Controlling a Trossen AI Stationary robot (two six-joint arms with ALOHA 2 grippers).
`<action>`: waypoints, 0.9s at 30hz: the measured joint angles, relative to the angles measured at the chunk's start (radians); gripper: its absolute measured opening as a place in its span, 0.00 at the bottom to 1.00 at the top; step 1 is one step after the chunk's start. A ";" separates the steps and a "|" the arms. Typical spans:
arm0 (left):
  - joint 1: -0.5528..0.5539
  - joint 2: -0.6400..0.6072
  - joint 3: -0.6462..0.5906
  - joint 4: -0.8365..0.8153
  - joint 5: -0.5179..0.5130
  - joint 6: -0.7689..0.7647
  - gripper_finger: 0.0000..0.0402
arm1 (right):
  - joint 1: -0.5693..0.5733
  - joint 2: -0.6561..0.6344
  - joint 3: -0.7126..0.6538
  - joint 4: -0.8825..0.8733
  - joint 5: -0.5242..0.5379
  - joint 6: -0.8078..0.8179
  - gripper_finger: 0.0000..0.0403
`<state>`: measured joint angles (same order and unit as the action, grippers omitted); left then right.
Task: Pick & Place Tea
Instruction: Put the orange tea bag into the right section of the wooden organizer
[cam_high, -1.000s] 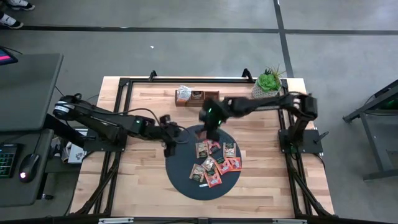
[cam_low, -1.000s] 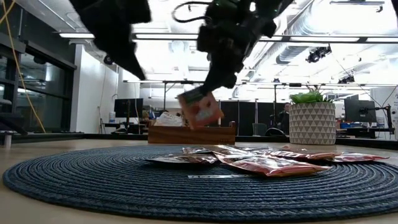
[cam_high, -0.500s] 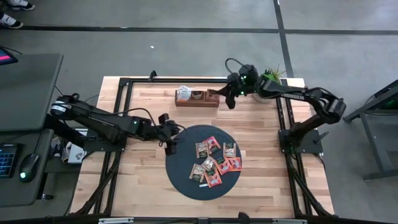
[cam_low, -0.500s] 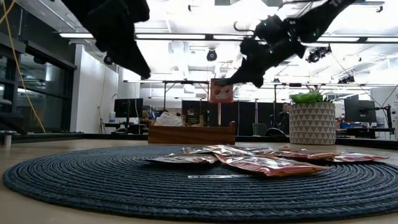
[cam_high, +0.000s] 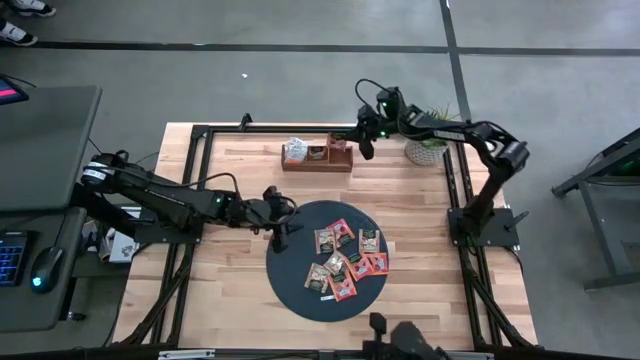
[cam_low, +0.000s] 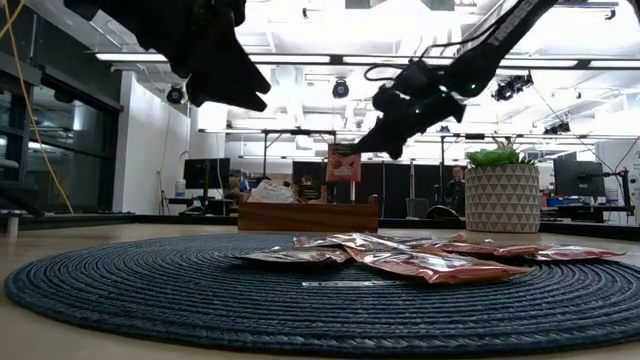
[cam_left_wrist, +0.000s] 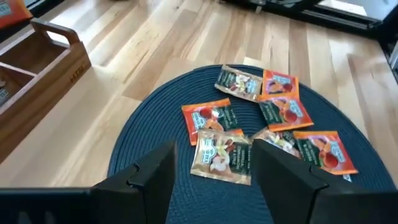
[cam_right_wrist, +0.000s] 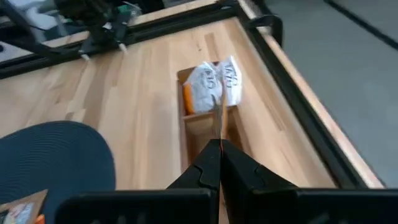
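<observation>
Several small tea sachets in orange, red and brown-green lie flat on the dark round mat; the left wrist view shows them too. My left gripper hovers open over the mat's left edge, its fingers short of the sachets. My right gripper is at the far side, shut on one orange-red sachet above the right end of the wooden box. My right gripper pinches the sachet by its upper edge between its two fingertips. The fingers slant down, coming from the table's right. The sachet hangs upright below them, edge-on in the wrist view, clear above the box.
White sachets lie in the box's left compartment. A potted plant stands at the far right corner, just behind my right arm. A thin white strip lies on the mat's near part. Bare wood lies left of the mat.
My right gripper has carried the sachet from above the mat toward the table's far edge, ending over the wooden box. The sachet stays hanging in its hold. My left gripper has tipped up over the mat's left edge.
</observation>
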<state>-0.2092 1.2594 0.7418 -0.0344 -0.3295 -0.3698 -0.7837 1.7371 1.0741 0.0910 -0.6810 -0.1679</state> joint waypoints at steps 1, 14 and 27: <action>0.000 0.000 0.000 0.000 0.000 -0.003 0.51 | -0.003 0.015 0.011 -0.002 -0.017 -0.004 0.00; 0.000 0.000 0.000 0.033 -0.006 -0.032 0.51 | -0.004 0.067 0.027 -0.091 -0.014 -0.109 0.00; 0.000 0.000 0.000 0.033 -0.006 -0.047 0.51 | -0.004 0.067 0.027 -0.140 0.032 -0.155 0.00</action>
<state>-0.2092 1.2598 0.7422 -0.0013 -0.3355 -0.4164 -0.7876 1.8042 1.1007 -0.0486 -0.6488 -0.3233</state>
